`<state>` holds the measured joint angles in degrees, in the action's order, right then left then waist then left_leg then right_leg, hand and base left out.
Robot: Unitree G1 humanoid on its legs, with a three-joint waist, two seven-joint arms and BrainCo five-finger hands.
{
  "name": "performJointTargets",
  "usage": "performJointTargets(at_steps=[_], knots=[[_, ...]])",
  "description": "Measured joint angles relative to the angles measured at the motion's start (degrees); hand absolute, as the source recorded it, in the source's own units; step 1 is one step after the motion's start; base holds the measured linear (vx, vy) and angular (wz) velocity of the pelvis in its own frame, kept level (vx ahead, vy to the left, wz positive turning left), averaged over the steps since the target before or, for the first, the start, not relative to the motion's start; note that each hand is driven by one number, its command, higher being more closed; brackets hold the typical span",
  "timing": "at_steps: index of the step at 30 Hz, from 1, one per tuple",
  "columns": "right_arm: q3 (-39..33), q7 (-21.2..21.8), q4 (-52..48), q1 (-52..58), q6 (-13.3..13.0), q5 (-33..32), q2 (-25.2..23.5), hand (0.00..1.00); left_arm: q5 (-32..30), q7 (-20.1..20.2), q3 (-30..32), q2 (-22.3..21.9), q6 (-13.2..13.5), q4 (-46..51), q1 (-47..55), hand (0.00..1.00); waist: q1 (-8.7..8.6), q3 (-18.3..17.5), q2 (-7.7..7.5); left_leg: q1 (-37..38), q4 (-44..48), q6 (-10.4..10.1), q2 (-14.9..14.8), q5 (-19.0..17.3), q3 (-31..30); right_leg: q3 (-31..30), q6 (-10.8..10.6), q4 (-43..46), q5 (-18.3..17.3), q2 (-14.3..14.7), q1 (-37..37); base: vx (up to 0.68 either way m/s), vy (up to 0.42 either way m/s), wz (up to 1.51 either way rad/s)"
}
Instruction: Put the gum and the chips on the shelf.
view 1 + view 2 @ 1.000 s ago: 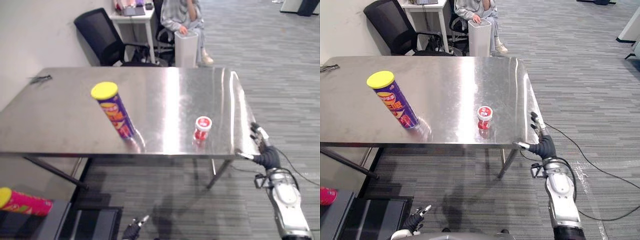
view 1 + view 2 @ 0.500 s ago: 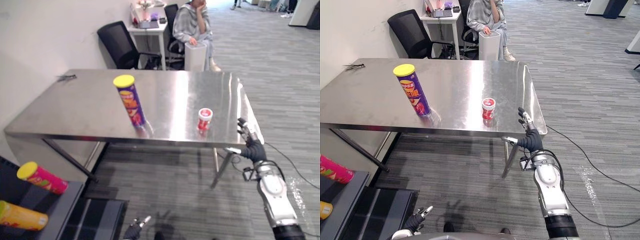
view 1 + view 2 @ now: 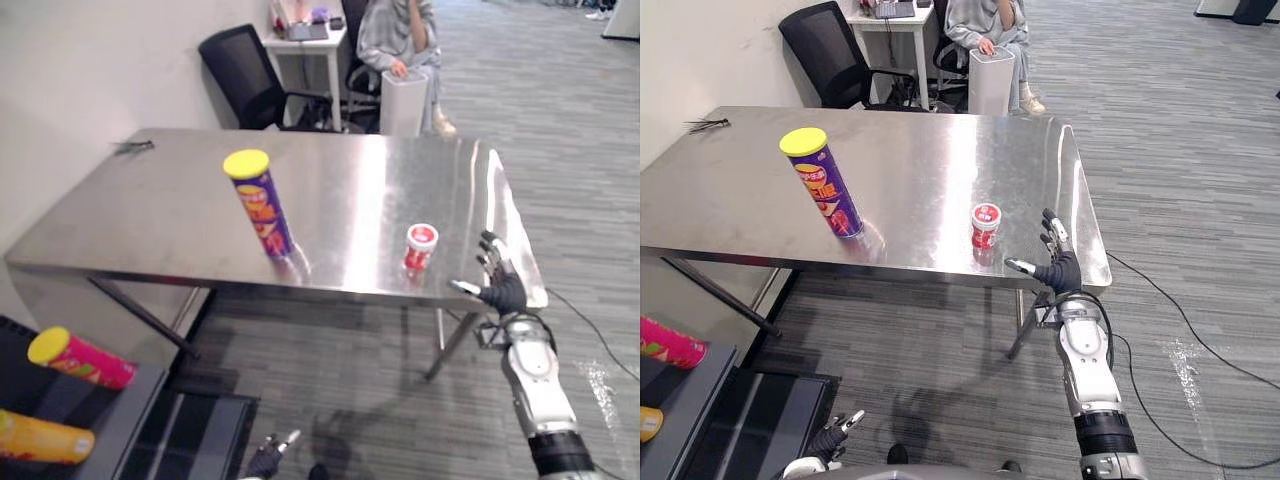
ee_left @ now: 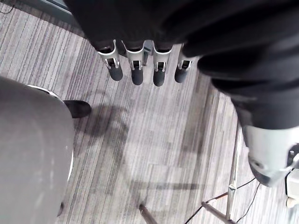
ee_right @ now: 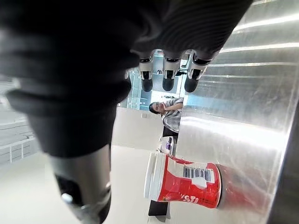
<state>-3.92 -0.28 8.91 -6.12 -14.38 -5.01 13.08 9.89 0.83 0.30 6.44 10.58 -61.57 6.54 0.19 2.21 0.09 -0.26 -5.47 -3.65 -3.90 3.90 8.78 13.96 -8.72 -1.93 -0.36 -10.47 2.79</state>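
A long steel table [image 3: 130,220] spans the scene. A dark shelf [image 3: 125,415] sits low at its near left, with a pink can [image 3: 80,358] and an orange can [image 3: 45,437] lying on it. Behind the table stand a black office chair [image 3: 240,65] and a white bin [image 3: 403,100], with a person [image 3: 395,30] seated next to the bin. The chips [image 3: 260,205], a purple tube with a yellow lid, stand on their base near the table's middle. The gum [image 3: 420,247], a small red tub with a white lid, stands near the front right edge, well apart from the chips. The right hand [image 3: 1058,268] is raised at that edge, just beside the gum, fingers [image 5: 168,77] straight, thumb spread, holding nothing. The left hand [image 4: 135,70] hangs low over the floor, fingers straight, empty
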Motion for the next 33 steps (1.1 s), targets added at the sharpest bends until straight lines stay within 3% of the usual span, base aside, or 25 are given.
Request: performJointTargets(at_steps=[16, 26, 33], knots=[[-0.2, 0.0, 1.4, -0.5, 0.1, 0.0, -0.2, 0.0, 0.0, -0.4, 0.1, 0.0, 0.0, 0.1, 0.1, 0.0, 0.2, 0.1, 0.0, 0.4, -0.3, -0.6, -0.2, -0.8, -0.2, 0.0, 0.7, -0.1, -0.5, 0.2, 0.4, -0.03, -0.001, 0.0], [1.3, -1.0, 11.7, -8.1, 1.4, -0.2, -0.2, 0.0, 0.0, -0.5, 0.0, 0.0, 0.0, 0.2, -0.2, 0.0, 1.18, 0.7, 0.11, 0.5, 0.0, -0.3, -0.3, -0.6, -0.3, 0.4, 0.6, -0.3, -0.5, 0.5, 0.6, 0.04, -0.01, 0.0], [4.8, -1.3, 13.7, -11.9, 1.9, -0.6, -0.2, 0.0, 0.1, -0.5, -0.1, 0.0, 0.0, 1.2, -0.3, 0.0, 1.62, 2.3, 0.53, -0.2, -0.4, -0.3, -0.2, -0.6, -1.6, 1.5, 0.8, 0.0, -0.7, 0.4, 0.3, -0.02, 0.001, 0.09]])
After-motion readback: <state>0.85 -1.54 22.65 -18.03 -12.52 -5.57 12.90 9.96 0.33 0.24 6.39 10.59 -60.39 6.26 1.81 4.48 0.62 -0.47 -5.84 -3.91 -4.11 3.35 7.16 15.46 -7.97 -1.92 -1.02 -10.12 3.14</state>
